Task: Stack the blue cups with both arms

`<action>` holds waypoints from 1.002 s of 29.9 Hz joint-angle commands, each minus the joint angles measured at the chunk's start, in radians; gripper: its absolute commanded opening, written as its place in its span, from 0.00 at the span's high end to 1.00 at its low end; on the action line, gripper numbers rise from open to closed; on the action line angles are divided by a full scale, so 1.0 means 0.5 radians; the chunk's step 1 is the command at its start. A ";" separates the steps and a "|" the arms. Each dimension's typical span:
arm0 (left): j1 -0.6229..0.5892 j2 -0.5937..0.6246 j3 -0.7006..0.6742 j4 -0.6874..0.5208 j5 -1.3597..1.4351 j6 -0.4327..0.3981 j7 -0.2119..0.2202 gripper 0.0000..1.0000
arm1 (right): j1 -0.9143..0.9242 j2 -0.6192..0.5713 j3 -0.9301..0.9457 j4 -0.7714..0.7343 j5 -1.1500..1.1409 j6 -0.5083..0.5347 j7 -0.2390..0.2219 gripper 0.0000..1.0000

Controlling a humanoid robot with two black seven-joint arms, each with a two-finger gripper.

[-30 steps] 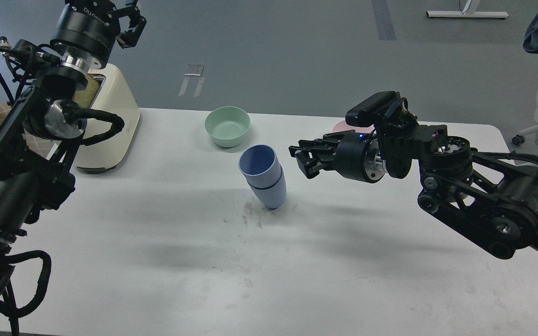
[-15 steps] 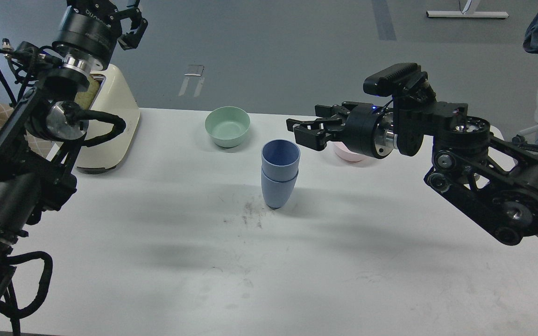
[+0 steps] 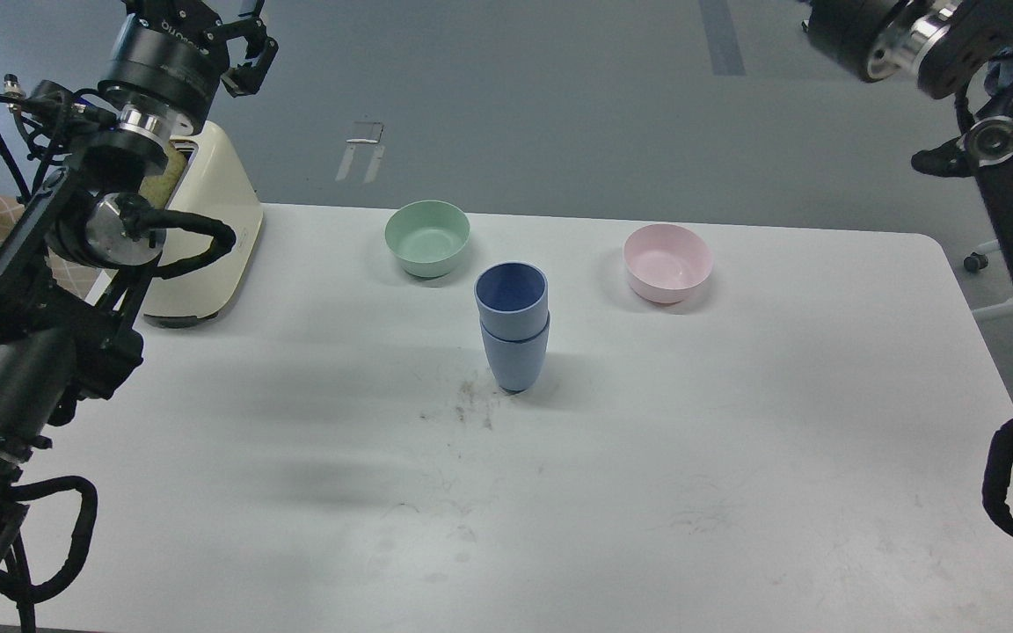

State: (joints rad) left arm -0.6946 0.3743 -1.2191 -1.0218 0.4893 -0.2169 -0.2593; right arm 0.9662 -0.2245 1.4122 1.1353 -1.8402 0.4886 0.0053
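The two blue cups (image 3: pixel 513 327) stand nested, one inside the other, upright near the middle of the white table (image 3: pixel 735 457). Nothing touches them. My left gripper (image 3: pixel 247 48) is raised high at the top left, far from the cups, above the cream appliance; its fingers look spread and hold nothing, and the top edge partly cuts it off. My right arm (image 3: pixel 999 149) is lifted to the top right corner. Only its wrist (image 3: pixel 858 31) shows at the top edge, and its fingers are out of view.
A mint-green bowl (image 3: pixel 427 237) sits just behind and left of the cups. A pink bowl (image 3: pixel 667 262) sits behind and right. A cream toaster-like appliance (image 3: pixel 203 237) stands at the back left. Dark smudges (image 3: pixel 471 406) mark the table by the cups.
My right arm pulled away from the cups and rose to the top right, its gripper leaving the view. The nested cups, tilted one second ago, now stand upright. The pink bowl is uncovered.
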 commanded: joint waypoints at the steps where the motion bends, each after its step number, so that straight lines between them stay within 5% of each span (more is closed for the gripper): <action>1: -0.001 -0.006 0.021 0.055 0.000 -0.014 0.000 0.02 | 0.068 -0.026 0.127 -0.193 0.216 0.000 0.002 0.00; 16: -0.019 -0.003 0.027 0.157 -0.003 -0.014 0.000 0.02 | -0.285 -0.201 0.277 -0.678 1.842 -0.011 0.005 0.00; 30: -0.065 -0.003 0.005 0.239 -0.046 -0.011 -0.003 0.02 | -0.441 -0.137 0.497 -0.694 2.441 0.000 0.023 0.00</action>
